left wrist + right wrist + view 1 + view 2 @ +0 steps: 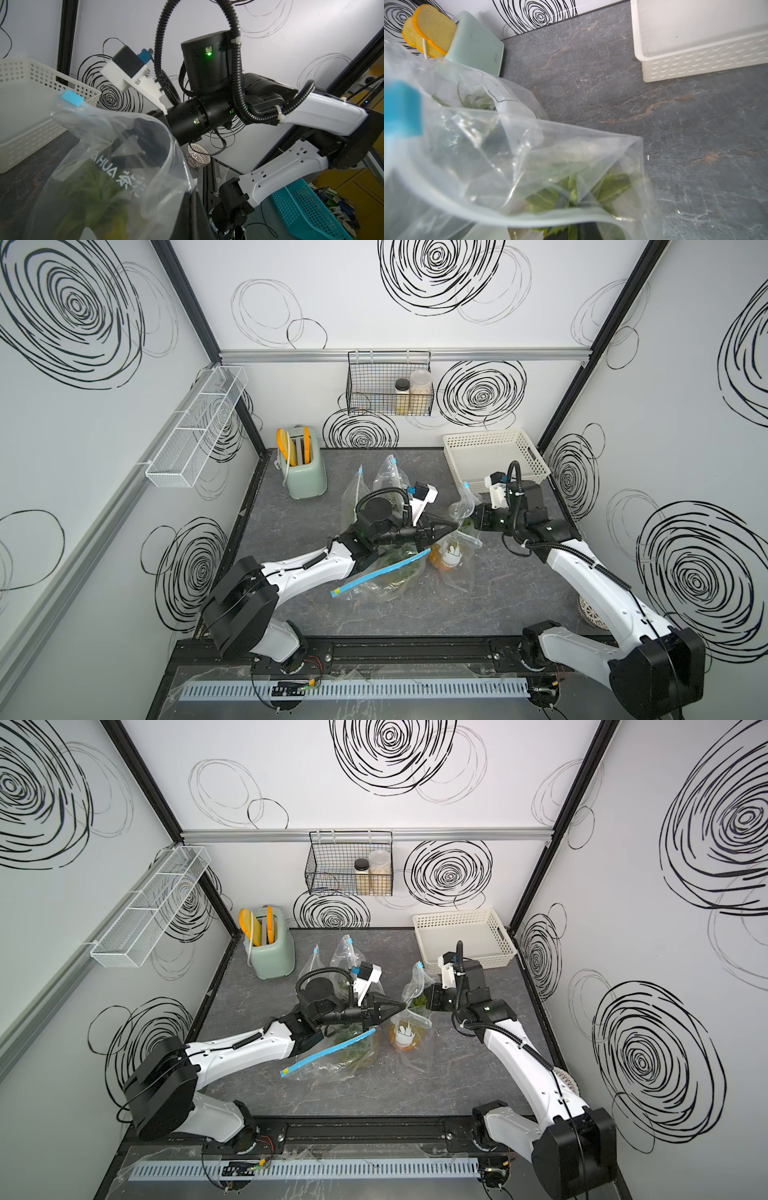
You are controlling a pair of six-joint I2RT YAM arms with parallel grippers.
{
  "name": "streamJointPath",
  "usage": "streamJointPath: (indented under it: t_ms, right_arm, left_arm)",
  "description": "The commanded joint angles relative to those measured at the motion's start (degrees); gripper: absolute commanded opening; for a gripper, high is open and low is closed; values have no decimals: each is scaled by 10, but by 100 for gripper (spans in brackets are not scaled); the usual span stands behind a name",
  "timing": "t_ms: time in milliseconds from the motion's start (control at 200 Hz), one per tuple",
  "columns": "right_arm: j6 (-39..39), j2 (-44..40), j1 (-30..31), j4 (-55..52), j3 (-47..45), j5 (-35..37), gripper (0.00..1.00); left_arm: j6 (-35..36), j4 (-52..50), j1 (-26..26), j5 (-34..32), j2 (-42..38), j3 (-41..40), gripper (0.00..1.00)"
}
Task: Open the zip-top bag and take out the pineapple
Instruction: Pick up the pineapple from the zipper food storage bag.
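A clear zip-top bag [459,572] [415,1056] stands at mid-table with its mouth open and a blue slider [466,485] [71,99] at the raised corner. Inside is the pineapple [446,558] [402,1039], orange with a green crown [612,187] pointing up. My left gripper [453,526] [401,1005] [195,209] is shut on the bag's near rim. My right gripper [473,519] [426,997] [579,230] reaches into the mouth from the other side. Its jaws are closed among the crown leaves, partly hidden by plastic.
Another bag [386,576] with a blue zip strip lies under my left arm, and two more bags [374,489] stand behind it. A green toaster [303,472] is at the back left, a white basket [494,460] at the back right, a small bowl [590,610] by the right arm.
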Motion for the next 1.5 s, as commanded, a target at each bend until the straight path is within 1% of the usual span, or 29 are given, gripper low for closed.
streamJointPath:
  t_ms: [0, 15, 75, 140, 245, 310, 375, 455, 540, 590, 665, 700, 725, 800, 870, 1046, 1156, 1346, 1411, 1496]
  right_arm:
    - [-5, -38, -19, 36, 22, -57, 0]
    - [-7, -40, -20, 32, 24, -60, 0]
    - [-18, -50, -28, 23, 35, -81, 0]
    - [-23, -56, -40, 18, 45, -102, 0]
    - [-32, -59, -54, 9, 69, -130, 0]
    - [-40, -59, -59, -2, 86, -132, 0]
    - [-50, -57, -64, -19, 106, -126, 0]
    - [-59, -56, -70, -35, 125, -120, 0]
    - [-65, -57, -77, -44, 139, -123, 0]
    - [-69, -56, -79, -47, 146, -124, 0]
    - [-73, -56, -81, -51, 154, -124, 0]
    - [-75, -56, -81, -51, 157, -123, 0]
    - [-76, -57, -83, -52, 159, -121, 0]
    - [-79, -57, -86, -53, 166, -122, 0]
    - [-78, -56, -88, -52, 171, -122, 0]
    - [-77, -57, -91, -48, 193, -124, 0]
    - [-77, -61, -91, -45, 215, -130, 0]
    - [-68, -61, -98, -27, 255, -167, 0]
    - [-63, -60, -99, -18, 264, -182, 0]
    - [-61, -58, -99, -10, 273, -200, 0]
  left_arm:
    - [-6, 52, 8, -24, -18, -3, 5]
    - [-7, 53, 10, -27, -18, -2, 9]
    - [-14, 55, 14, -32, -13, 3, 17]
    - [-19, 55, 18, -31, -5, 10, 33]
    - [-31, 61, 22, -29, 9, 21, 52]
    - [-46, 78, 29, -26, 16, 19, 59]
    - [-76, 103, 42, -24, 24, 12, 66]
    - [-133, 155, 66, -8, 36, -2, 70]
    - [-195, 220, 90, 13, 52, -18, 78]
    - [-222, 252, 101, 23, 61, -25, 80]
    - [-246, 278, 111, 36, 71, -32, 86]
    - [-252, 283, 113, 41, 74, -34, 87]
    - [-255, 286, 114, 45, 75, -36, 89]
    - [-261, 295, 115, 54, 78, -42, 100]
    - [-269, 306, 114, 60, 79, -48, 97]
    - [-298, 338, 114, 62, 90, -54, 97]
    - [-350, 394, 114, 70, 119, -49, 96]
    - [-470, 542, 115, 73, 189, -28, 96]
    - [-497, 574, 115, 68, 207, -17, 96]
    - [-511, 587, 114, 67, 223, 1, 96]
